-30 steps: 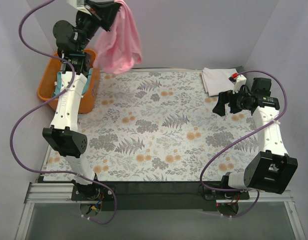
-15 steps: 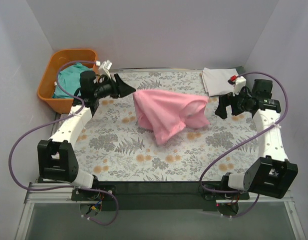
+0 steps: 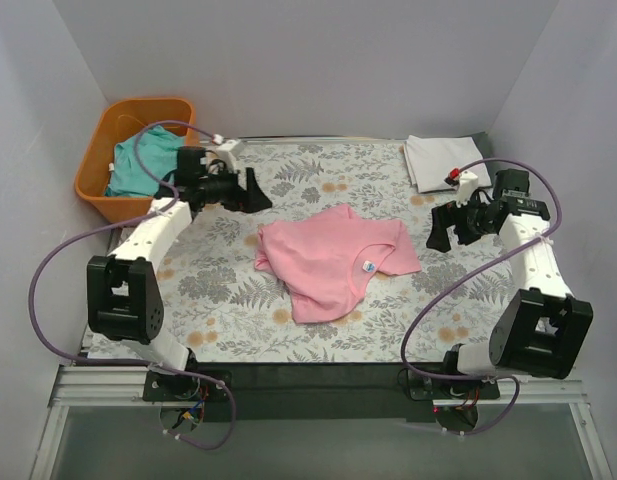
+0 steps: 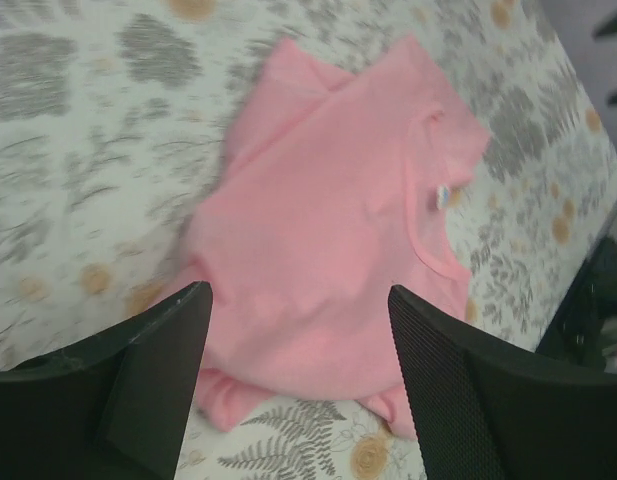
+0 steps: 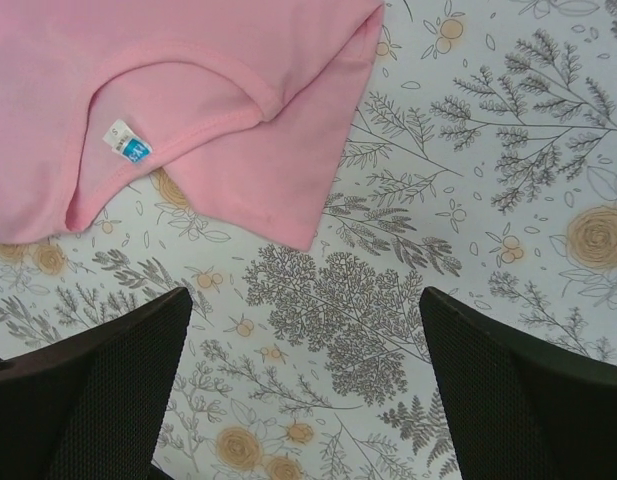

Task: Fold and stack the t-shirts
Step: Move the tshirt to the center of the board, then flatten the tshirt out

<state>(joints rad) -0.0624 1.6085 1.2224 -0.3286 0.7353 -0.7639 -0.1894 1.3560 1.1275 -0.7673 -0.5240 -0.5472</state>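
A pink t-shirt (image 3: 333, 262) lies loosely spread and rumpled in the middle of the floral cloth, neck label up (image 5: 126, 142). My left gripper (image 3: 258, 192) hangs open just behind its left edge, holding nothing; in the left wrist view the pink t-shirt (image 4: 338, 230) fills the space below the open gripper (image 4: 298, 300). On the shirt's right my right gripper (image 3: 438, 232) stands open and empty, and the pink neckline (image 5: 288, 190) lies just ahead of that gripper (image 5: 303, 295). A folded white t-shirt (image 3: 438, 160) rests at the back right. A teal t-shirt (image 3: 138, 165) lies in the basket.
An orange plastic basket (image 3: 138, 106) stands at the back left corner, beside the left arm. The floral table cloth (image 3: 238, 310) covers the table up to the dark front rail. Purple cables loop from both arms.
The left gripper swung down from high over the basket, flung the pink t-shirt across the table and let it go. The shirt now lies flat. The right gripper shifted slightly toward it.
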